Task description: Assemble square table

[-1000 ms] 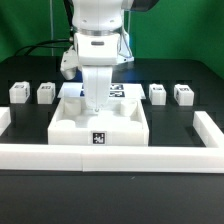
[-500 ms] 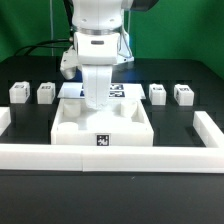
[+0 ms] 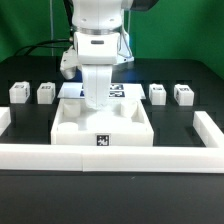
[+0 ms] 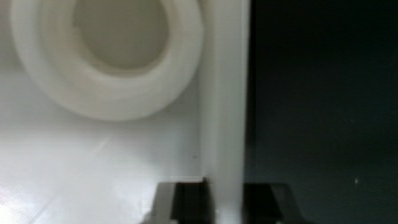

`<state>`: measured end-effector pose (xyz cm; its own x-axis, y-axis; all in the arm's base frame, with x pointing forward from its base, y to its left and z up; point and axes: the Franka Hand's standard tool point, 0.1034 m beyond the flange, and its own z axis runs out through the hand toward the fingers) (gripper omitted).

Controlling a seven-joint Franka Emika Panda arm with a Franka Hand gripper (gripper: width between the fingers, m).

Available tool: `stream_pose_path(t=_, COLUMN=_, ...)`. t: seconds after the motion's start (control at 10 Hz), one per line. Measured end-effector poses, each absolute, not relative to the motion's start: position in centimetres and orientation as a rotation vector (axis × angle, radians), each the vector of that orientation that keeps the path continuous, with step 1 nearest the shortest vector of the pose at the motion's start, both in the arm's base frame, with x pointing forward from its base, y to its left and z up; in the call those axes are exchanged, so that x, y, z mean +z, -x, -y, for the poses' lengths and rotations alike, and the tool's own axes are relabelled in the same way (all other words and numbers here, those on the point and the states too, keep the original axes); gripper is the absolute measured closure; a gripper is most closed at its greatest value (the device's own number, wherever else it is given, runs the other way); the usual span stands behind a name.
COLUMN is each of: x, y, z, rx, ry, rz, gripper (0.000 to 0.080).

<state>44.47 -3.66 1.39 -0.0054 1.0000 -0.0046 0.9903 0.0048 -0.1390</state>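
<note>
End effector (image 3: 97, 103) pinching tabletop (image 3: 100, 125) far rim, frame centre — thin edge gives hold, likely for shifting it; legs (image 3: 45, 93) parked upper left, upper right — untouched.

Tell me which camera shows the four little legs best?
The exterior view: all four legs stand in a row, two on each side of the tabletop. The wrist view shows none, only the tabletop up close.

Exterior view: light was bright and even; the white tabletop (image 3: 100, 125) looked nearly washed out against the black table (image 3: 40, 205), with faint shadows. Wrist view: everything was soft and blurred, one side dark.
</note>
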Motion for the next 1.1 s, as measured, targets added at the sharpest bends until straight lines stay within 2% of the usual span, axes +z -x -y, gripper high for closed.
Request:
stream_pose_path(t=0.3, x=1.3, y=-45.1, z=2.4, rx=0.148, ry=2.191, rz=2.117, gripper=0.0732)
stream_pose_path(t=0.8, x=1.8, y=-48.8, z=-5.7, rx=0.069, ry=2.288, rz=2.035, gripper=0.0733)
stream_pose_path(t=1.1, x=1.5, y=-49.2, z=-7.2, rx=0.052, ry=2.24, rz=2.102, gripper=0.0733)
